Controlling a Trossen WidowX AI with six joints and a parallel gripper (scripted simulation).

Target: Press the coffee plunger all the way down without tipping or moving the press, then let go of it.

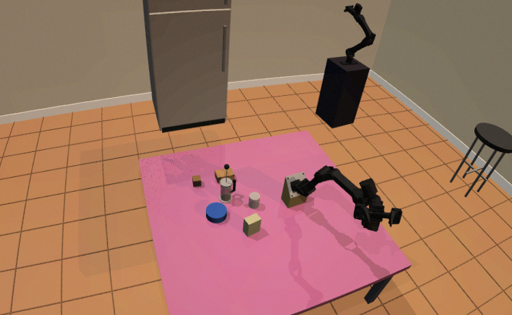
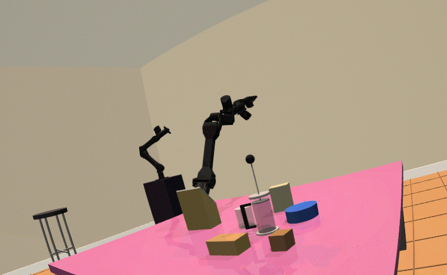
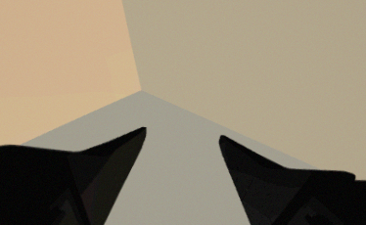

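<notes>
The glass coffee press [image 1: 226,190] [image 2: 264,215] stands upright on the pink table [image 1: 250,266] [image 2: 355,222]. Its plunger knob [image 1: 226,166] [image 2: 250,158] is raised high on its thin rod. My gripper [image 1: 395,216] [image 2: 251,98] [image 3: 184,135] is open and empty. It is held up in the air, far to the right of the press in the top view, over the table's right edge. The wrist view shows only walls and ceiling between the fingers.
Around the press are a blue disc [image 1: 215,212] [image 2: 301,211], a pale cylinder [image 1: 254,200], a yellowish box [image 1: 252,224] [image 2: 281,196], a tan box [image 1: 224,174] [image 2: 227,243] and a small brown cube [image 1: 196,180] [image 2: 281,240]. An olive wedge [image 1: 291,195] [image 2: 198,208] sits at my arm's base.
</notes>
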